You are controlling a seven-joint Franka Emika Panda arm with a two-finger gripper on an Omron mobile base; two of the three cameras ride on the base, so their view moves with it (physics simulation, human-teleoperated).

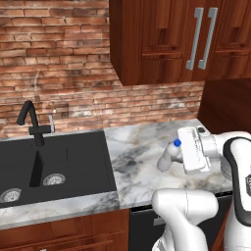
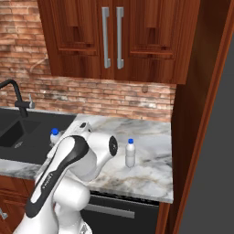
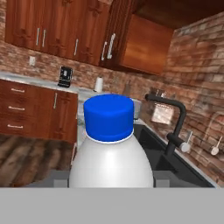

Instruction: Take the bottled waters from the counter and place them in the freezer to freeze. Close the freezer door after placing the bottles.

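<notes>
White two-finger gripper [image 1: 182,156] clamped on a translucent whitish blue-capped plastic bottle [image 1: 168,156], tilted sideways above the veined marble counter [image 1: 139,147]. Best lift clear, keep grip firm, avoid the second upright bottle [image 2: 130,153] standing apart.

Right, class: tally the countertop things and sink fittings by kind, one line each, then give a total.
Bottled waters with blue caps: 2, one in the pincer, tilted, one standing upright
Black faucets: 1
Sink basins: 2
Sink drains: 2
Total: 7
</notes>
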